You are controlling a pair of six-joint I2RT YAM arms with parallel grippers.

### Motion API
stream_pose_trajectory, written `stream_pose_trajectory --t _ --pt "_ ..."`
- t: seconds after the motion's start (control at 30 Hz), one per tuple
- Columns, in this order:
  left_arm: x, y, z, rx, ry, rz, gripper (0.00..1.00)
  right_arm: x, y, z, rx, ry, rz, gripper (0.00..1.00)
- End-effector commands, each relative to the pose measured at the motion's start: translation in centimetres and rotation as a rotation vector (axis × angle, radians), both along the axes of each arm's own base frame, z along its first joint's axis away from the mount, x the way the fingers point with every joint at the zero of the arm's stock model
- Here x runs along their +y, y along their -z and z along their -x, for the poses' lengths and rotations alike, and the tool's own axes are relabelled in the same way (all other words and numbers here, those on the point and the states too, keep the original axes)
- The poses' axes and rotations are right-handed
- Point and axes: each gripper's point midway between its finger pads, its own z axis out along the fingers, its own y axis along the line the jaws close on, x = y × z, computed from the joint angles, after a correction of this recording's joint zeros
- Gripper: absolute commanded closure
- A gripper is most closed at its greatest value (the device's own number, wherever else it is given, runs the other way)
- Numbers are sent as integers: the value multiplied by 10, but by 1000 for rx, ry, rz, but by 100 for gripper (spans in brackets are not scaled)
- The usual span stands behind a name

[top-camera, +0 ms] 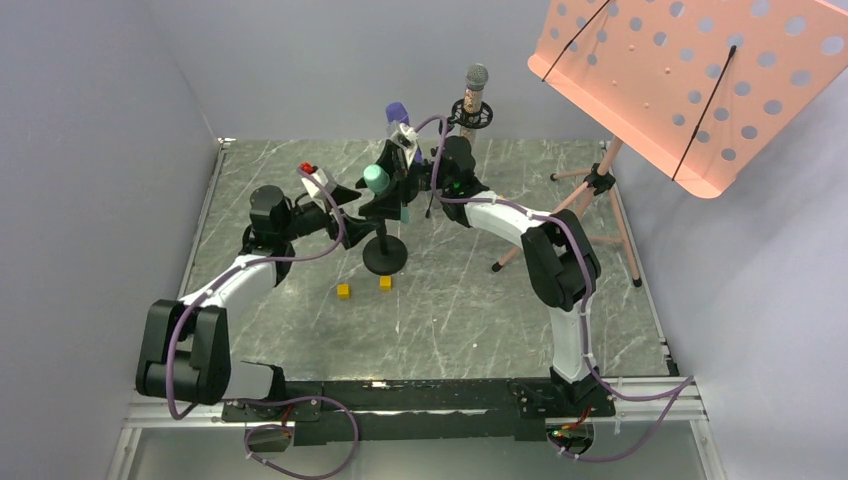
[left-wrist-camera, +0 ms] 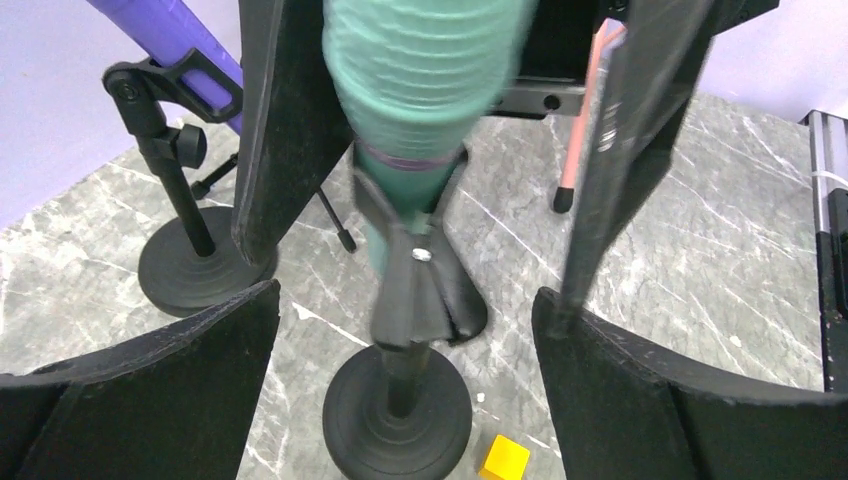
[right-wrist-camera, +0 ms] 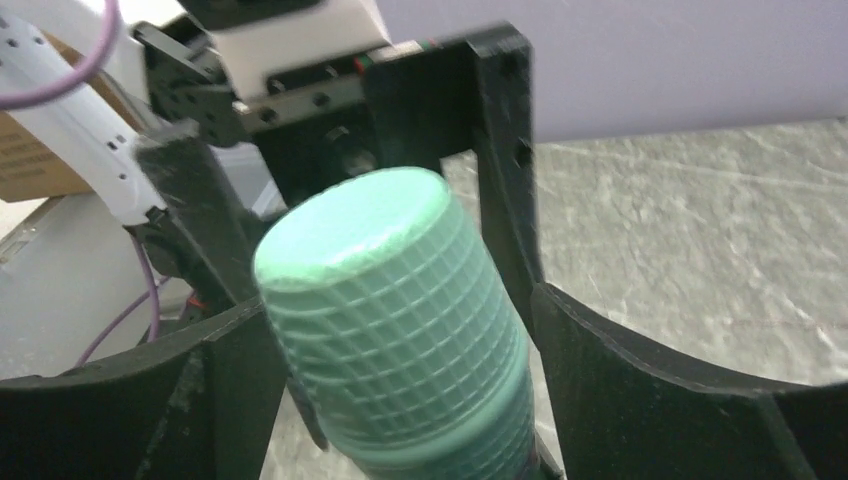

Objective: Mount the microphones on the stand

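The teal-green microphone (top-camera: 376, 180) sits upright in the clip (left-wrist-camera: 415, 290) of a short black stand (top-camera: 385, 257). Both grippers flank it. My left gripper (top-camera: 362, 198) is wide open, its fingers well clear on either side of the stand's stem (left-wrist-camera: 405, 330). My right gripper (top-camera: 408, 180) is open around the ribbed teal head (right-wrist-camera: 390, 320), with a gap showing at its right finger (right-wrist-camera: 650, 400). Behind, the purple microphone (top-camera: 398, 112) rests in its own stand's clip (left-wrist-camera: 180, 85). At the back, the copper microphone with a silver mesh head (top-camera: 475, 88) stands on a third stand.
Two small yellow cubes (top-camera: 343, 291) (top-camera: 386, 283) lie on the marble tabletop just in front of the teal microphone's stand. A peach perforated music desk (top-camera: 690, 80) on a tripod (top-camera: 600, 190) fills the right rear. Grey walls close in the left and back.
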Motion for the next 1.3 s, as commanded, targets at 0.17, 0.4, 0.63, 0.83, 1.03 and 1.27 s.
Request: stream_pose_trajectory --t 0.17,0.4,0.63,0.83,1.03,1.27 --pt "15 -18 12 -143 -69 -108 1 -20 2 -15 -134 106 176 0" --pt "28 -17 21 -136 -123 -185 1 -34 -15 -17 -138 83 171 0" --pt "37 -10 36 -50 -239 -70 1 -48 -21 -15 -144 136 242 0" --pt "37 7 41 -39 -293 12 1 -71 -6 -18 -134 209 337 0" --pt "26 21 29 -61 -304 17 1 -95 4 -15 -93 287 402 0" --pt "28 25 7 -17 -373 94 1 -150 22 -5 -14 407 512 0"
